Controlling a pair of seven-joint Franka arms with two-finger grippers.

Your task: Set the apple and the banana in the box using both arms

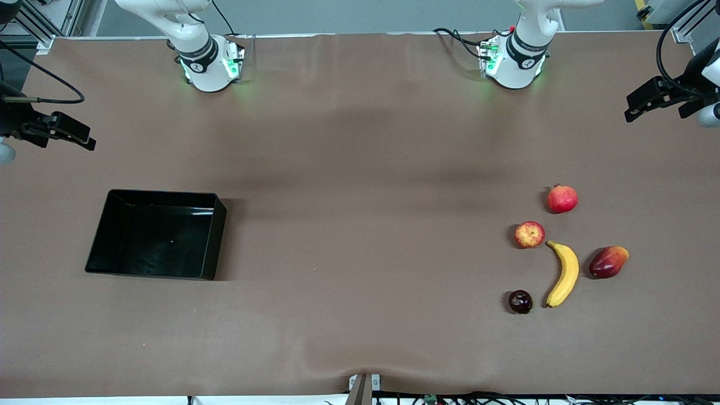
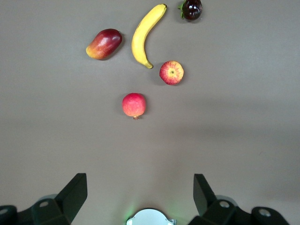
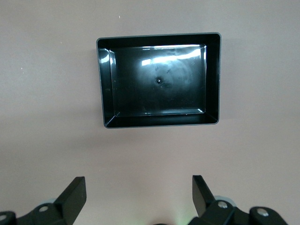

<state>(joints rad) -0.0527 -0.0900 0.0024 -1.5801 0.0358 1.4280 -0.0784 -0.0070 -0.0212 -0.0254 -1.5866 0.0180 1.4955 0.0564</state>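
The apple (image 1: 529, 234) (image 2: 171, 72), red with yellow patches, lies on the brown table toward the left arm's end. Beside it, nearer the front camera, lies the long yellow banana (image 1: 564, 274) (image 2: 145, 33). The black box (image 1: 163, 194) (image 3: 213, 79) sits empty toward the right arm's end. My left gripper (image 2: 139, 187) hangs open, high over bare table between its base and the fruits. My right gripper (image 3: 138, 187) hangs open the same way, over bare table between its base and the box. Both hands show in the front view.
A crowned red fruit (image 1: 562, 198) (image 2: 134, 104) lies farther from the front camera than the apple. A red-yellow fruit (image 1: 608, 261) (image 2: 104, 43) lies beside the banana. A dark purple fruit (image 1: 520, 301) (image 2: 191, 9) lies nearest the camera. My black grippers (image 1: 56, 129) (image 1: 664, 98) overhang both table ends.
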